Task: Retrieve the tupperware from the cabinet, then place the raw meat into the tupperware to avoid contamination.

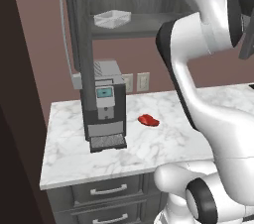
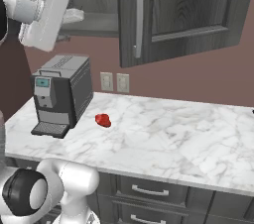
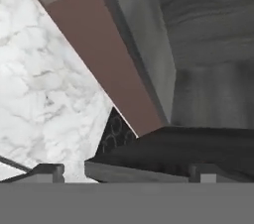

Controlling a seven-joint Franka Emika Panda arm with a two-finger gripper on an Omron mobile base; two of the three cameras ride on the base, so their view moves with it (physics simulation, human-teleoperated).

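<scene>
Clear whitish plastic marks the tupperware, sitting on the open cabinet's shelf, up above the coffee machine. The door stands swung out with its silver bar handle toward the near side. The raw meat lies on the marble counter, just right of the coffee machine and apart from it.

The step in hand looks like the retrieval: the door is open, the container not yet grasped. The arm is raised to cabinet height. In the hand view the gripper shows two finger tips standing wide apart with nothing between them, looking along the cabinet's underside and the wall.

Next, I judge the hand must swing left toward the shelf, level with the tupperware, and straddle one thin wall of it. The open door's edge is close to that path, so the approach needs care.
</scene>
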